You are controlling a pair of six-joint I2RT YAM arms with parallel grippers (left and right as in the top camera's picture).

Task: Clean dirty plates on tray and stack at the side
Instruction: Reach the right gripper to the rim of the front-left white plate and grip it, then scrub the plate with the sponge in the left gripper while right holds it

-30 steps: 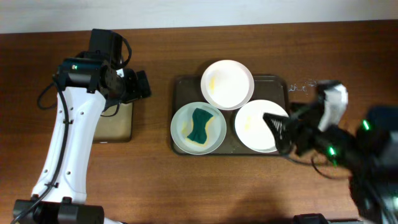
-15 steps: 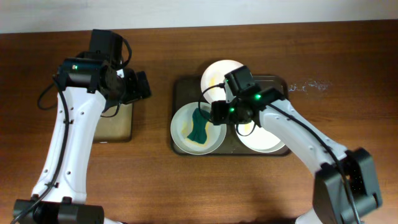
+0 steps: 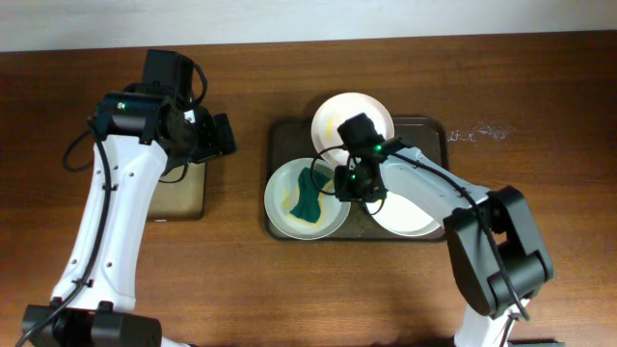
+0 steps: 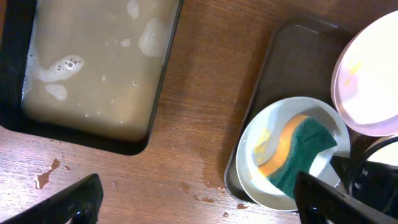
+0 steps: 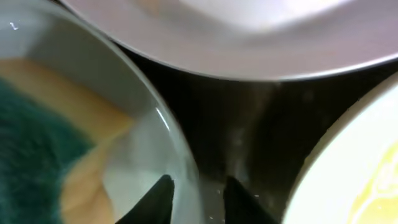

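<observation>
The left gripper (image 4: 199, 200) hangs wide open and empty, the tray (image 3: 282, 135) off to its right. The right gripper (image 5: 198, 196), narrowly parted, straddles the rim of the sponge plate (image 5: 143, 146). Pinching there may tip it into the neighbouring plate (image 5: 348, 180) beside its finger.

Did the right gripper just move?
Yes. The right gripper swung left, from the right end of the tray to the rim of the sponge plate.

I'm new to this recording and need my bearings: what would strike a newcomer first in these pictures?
First comes the green-and-yellow sponge lying in the front-left round white plate on the dark rectangular tray, with the right gripper straddling that plate's rim. To the left, a black-rimmed tray of murky, foamy water sits near the open left gripper.
</observation>
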